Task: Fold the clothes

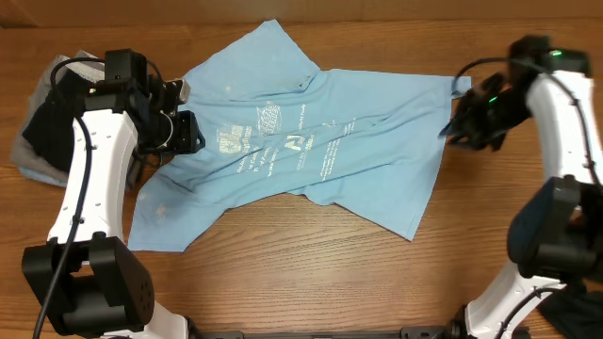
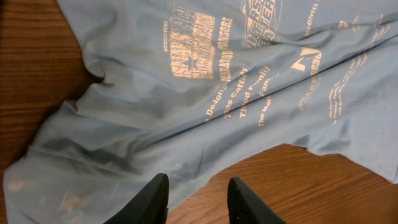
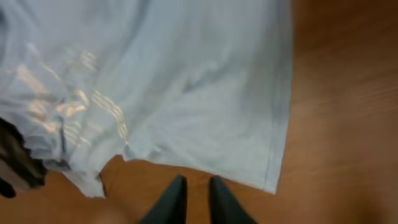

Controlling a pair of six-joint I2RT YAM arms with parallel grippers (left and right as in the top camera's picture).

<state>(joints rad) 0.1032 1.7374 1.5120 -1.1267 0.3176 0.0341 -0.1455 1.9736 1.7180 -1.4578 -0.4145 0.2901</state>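
A light-blue T-shirt lies spread and creased across the table, its white lettering facing up. My left gripper hovers over the shirt's left part. In the left wrist view it is open and empty above the shirt. My right gripper is at the shirt's right edge. The right wrist view shows it over bare wood just off the hem, fingers nearly together with nothing between them. A pile of black and grey garments lies behind the left arm.
The wooden table shows bare in front of the shirt and to its right. The left arm reaches over the table's left side and the right arm stands at the right edge. A dark shape lies at the bottom right corner.
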